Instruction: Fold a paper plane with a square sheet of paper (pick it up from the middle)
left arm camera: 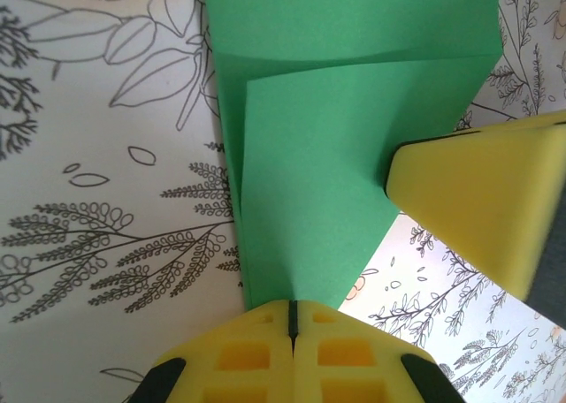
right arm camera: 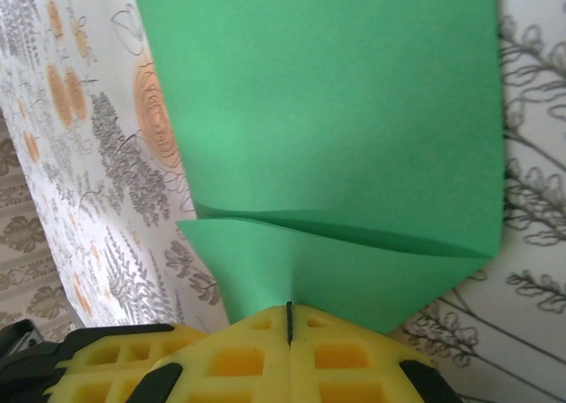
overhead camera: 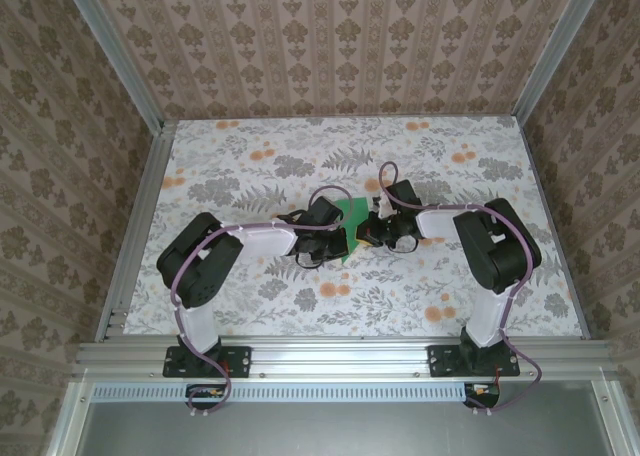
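Green square sheet of paper [overhead camera: 352, 221], partly folded, held over the middle of the worktop [overhead camera: 250, 156] | left gripper [left arm camera: 290, 313] jaws pinching one edge | right gripper [right arm camera: 289, 315] jaws pinching the opposite side | risk: uneven pull from either side could tear the thin sheet or skew the crease

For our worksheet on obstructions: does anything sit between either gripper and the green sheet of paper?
Nothing visible does. The left gripper and the right gripper are each shut directly on an edge of the partly folded green sheet of paper, with no other object between.
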Controlling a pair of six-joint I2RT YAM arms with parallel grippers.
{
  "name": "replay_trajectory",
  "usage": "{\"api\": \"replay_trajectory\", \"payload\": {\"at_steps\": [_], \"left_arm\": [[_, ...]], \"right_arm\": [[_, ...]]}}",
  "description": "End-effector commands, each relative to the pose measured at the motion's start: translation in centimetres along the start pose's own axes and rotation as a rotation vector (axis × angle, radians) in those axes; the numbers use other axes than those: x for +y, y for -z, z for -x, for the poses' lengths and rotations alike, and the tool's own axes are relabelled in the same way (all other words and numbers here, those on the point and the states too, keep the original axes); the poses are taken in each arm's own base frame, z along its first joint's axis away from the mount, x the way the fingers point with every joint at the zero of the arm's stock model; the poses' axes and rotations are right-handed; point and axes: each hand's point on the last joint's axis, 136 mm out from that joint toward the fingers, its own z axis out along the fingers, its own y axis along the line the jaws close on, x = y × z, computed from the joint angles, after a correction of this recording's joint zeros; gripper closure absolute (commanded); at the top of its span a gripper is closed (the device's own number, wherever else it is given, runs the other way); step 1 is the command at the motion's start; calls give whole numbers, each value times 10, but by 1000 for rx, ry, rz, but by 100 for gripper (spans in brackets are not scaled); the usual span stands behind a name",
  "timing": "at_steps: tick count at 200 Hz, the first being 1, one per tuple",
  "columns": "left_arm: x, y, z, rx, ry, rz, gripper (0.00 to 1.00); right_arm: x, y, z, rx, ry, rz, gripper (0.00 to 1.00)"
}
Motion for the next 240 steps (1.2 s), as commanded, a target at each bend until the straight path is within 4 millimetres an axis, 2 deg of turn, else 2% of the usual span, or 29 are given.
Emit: {"api": "replay_trajectory", "payload": {"at_steps": [1, 108, 129, 149, 179, 193, 240], "left_arm": [[19, -6, -10, 45, 32, 67, 100], [18, -6, -9, 51, 29, 71, 100], [10, -4, -4, 36, 22, 40, 100], [-6, 0, 3, 11, 3, -25, 100], [-23, 3, 9, -15, -30, -107, 98], [-19, 1, 8, -9, -31, -95, 97], [12, -12, -10, 60, 20, 12, 100]], "right_arm": [[23, 10, -3, 2, 66, 70, 94], [-3, -12, -32, 128, 68, -20, 94], [-10, -14, -35, 141, 71, -56, 95], [-16, -16, -35, 148, 66, -84, 94], [-18, -17, -34, 147, 66, -91, 94], [-17, -16, -33, 144, 68, -91, 94], [-15, -16, -30, 137, 71, -90, 94]]}}
